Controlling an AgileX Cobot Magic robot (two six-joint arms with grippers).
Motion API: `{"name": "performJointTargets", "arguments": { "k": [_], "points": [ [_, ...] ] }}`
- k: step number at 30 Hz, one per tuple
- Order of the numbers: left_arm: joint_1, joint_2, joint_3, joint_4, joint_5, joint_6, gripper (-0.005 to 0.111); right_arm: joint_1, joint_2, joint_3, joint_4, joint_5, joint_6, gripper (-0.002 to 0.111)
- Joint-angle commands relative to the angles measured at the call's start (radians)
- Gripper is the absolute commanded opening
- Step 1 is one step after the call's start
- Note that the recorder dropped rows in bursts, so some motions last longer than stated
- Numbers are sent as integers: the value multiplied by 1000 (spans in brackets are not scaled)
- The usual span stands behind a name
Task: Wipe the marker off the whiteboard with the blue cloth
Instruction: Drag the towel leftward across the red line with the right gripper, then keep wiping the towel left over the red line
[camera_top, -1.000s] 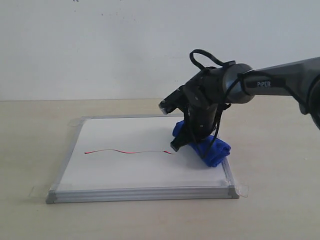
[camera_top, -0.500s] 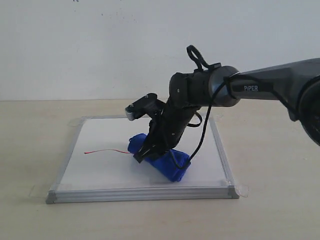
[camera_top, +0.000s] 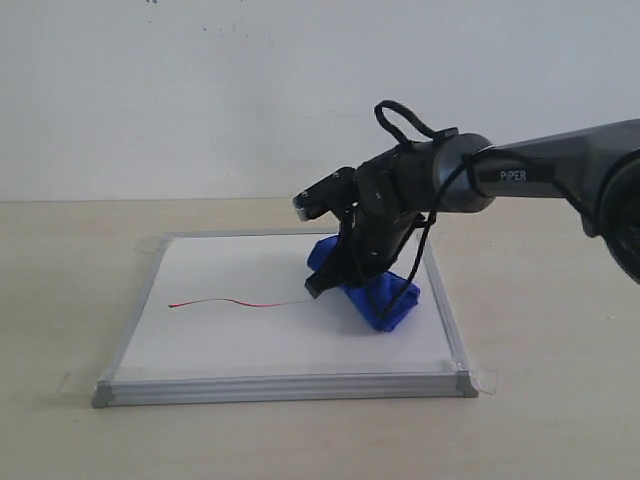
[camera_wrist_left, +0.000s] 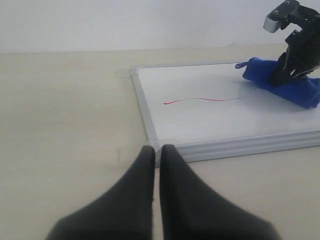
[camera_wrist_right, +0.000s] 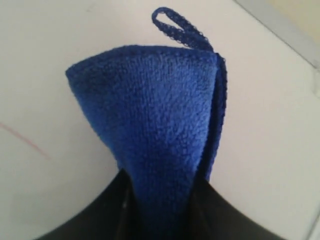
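The whiteboard (camera_top: 250, 340) lies flat on the table, silver-framed. A thin wavy red marker line (camera_top: 235, 302) runs across its left and middle part. My right gripper (camera_top: 340, 285) is shut on the blue cloth (camera_top: 385, 300) and presses the bundle on the board just past the line's right end. In the right wrist view the cloth (camera_wrist_right: 155, 110) fills the space between the black fingers (camera_wrist_right: 100, 215), and a faint stretch of the red marker line (camera_wrist_right: 25, 137) shows beside it. My left gripper (camera_wrist_left: 156, 150) is shut and empty, held well above the table before the board's corner (camera_wrist_left: 155, 142).
Beige tabletop (camera_top: 540, 300) surrounds the board, with a white wall behind. Clear tape tabs (camera_top: 485, 380) stick out at the board's corners. The right arm (camera_top: 540, 170) reaches in from the right above the table.
The right gripper swept the cloth left over the red line, then came back right and a little farther back. The line's visible right end is shorter than a second ago.
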Motion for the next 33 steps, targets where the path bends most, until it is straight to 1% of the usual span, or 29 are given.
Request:
{"name": "performJointTargets", "arguments": {
  "k": [1, 3, 4, 6, 7, 10, 13, 16, 19, 22, 27, 30, 33],
  "points": [
    [4, -2, -2, -10, -7, 1, 4, 79, 11, -21, 249, 23, -202, 0],
    [4, -2, -2, -10, -7, 1, 4, 116, 11, -43, 363, 45, -291, 0],
    [4, -2, -2, -10, -7, 1, 4, 130, 11, -54, 383, 54, -324, 0],
    [4, -2, -2, -10, -7, 1, 4, 144, 11, -71, 345, 57, -372, 0],
    [4, -2, -2, -10, -7, 1, 4, 144, 11, -71, 312, 53, -355, 0],
    [4, -2, -2, -10, -7, 1, 4, 108, 13, -71, 152, 41, -219, 0],
    [4, -2, -2, -10, -7, 1, 4, 40, 30, -71, 40, 50, -79, 0],
    [4, -2, -2, -10, -7, 1, 4, -16, 42, -71, 0, 56, 12, 0],
    [4, -2, -2, -10, -7, 1, 4, -24, 44, -71, 19, 60, 23, 0],
    [4, -2, -2, -10, -7, 1, 4, 11, 44, -71, 90, 60, -38, 0],
    [4, -2, -2, -10, -7, 1, 4, 100, 44, -73, 297, 81, -277, 0],
    [4, -2, -2, -10, -7, 1, 4, 127, 44, -92, 300, 126, -350, 0],
    [4, -2, -2, -10, -7, 1, 4, 102, 44, -103, 256, 114, -297, 0]
  ]
}}
